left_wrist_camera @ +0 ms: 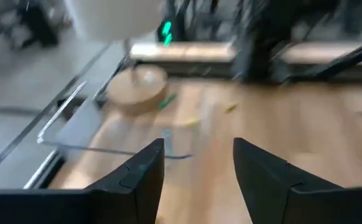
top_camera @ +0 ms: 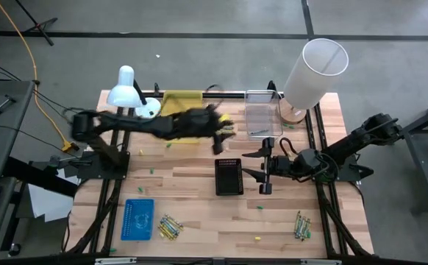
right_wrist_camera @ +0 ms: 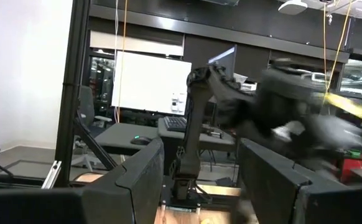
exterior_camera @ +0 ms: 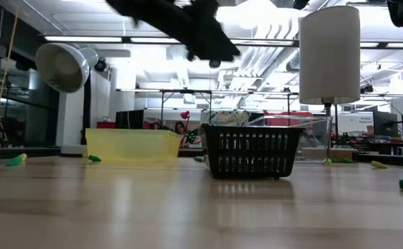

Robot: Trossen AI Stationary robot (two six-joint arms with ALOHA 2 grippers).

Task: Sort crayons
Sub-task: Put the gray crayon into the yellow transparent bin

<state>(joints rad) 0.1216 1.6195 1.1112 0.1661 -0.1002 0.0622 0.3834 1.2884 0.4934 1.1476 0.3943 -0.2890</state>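
1. Wooden table [top_camera: 199, 191] carries everything, with both arms over it.
2. Left arm reaches across the far middle; the left gripper [top_camera: 225, 132] hangs between the yellow tray [top_camera: 179, 103] and the clear tray [top_camera: 262, 121], its fingers [left_wrist_camera: 137, 177] partly open with nothing between them.
3. Right gripper [top_camera: 262, 166] hovers beside the black basket [top_camera: 229, 177] at mid-table, fingers half open and empty.
4. White lamp [top_camera: 129, 92] stands at the far left corner, a white cylinder [top_camera: 313, 70] at the far right.
5. Blue tray [top_camera: 137, 218] lies near the near left edge.
6. Crayons [top_camera: 168, 228] lie in a bunch just beside the blue tray; another bunch [top_camera: 302, 224] lies near the near right corner.
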